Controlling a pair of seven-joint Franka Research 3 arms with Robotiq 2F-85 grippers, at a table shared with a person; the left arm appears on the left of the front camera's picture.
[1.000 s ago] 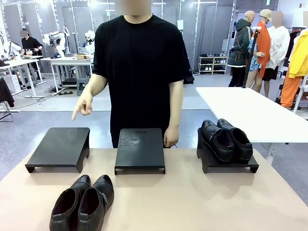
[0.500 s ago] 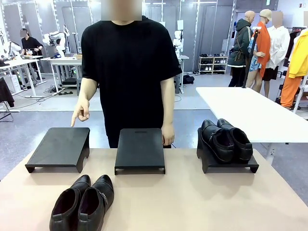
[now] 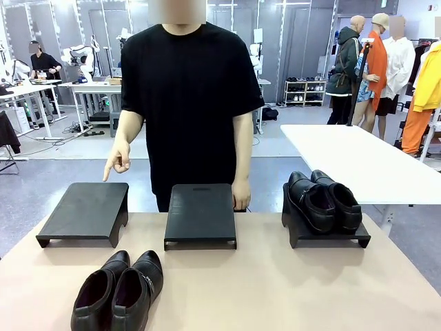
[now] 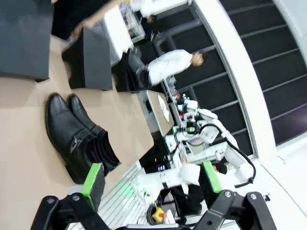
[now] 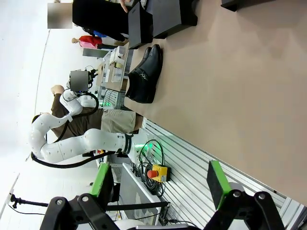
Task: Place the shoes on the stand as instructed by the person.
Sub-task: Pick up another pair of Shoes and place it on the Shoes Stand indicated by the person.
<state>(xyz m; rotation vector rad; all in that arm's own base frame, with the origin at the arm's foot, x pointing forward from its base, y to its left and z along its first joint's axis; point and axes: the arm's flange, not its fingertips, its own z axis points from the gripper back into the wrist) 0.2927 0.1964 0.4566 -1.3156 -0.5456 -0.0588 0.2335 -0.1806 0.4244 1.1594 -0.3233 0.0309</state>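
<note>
A buckle-strapped pair of glossy black shoes [image 3: 120,293] [image 4: 76,136] [image 5: 144,74] lies side by side on the tan table, near its front left edge. The other pair of shoes [image 3: 324,200] sits on the right black stand [image 3: 329,236]. The left stand [image 3: 86,210] and the middle stand [image 3: 200,212] are bare. The person stands behind the table; one hand [image 3: 117,160] points a finger down at the left stand, the other hand [image 3: 241,195] hangs behind the middle stand. My left gripper [image 4: 152,178] is open, high above the table. My right gripper [image 5: 160,184] is open too, off the table's near edge.
The three stands line up along the table's far edge. A white table [image 3: 358,158] stands behind on the right. Other people stand far off in the room.
The person has shifted a little toward picture left and keeps pointing at the left stand. Shoes and stands have not moved.
</note>
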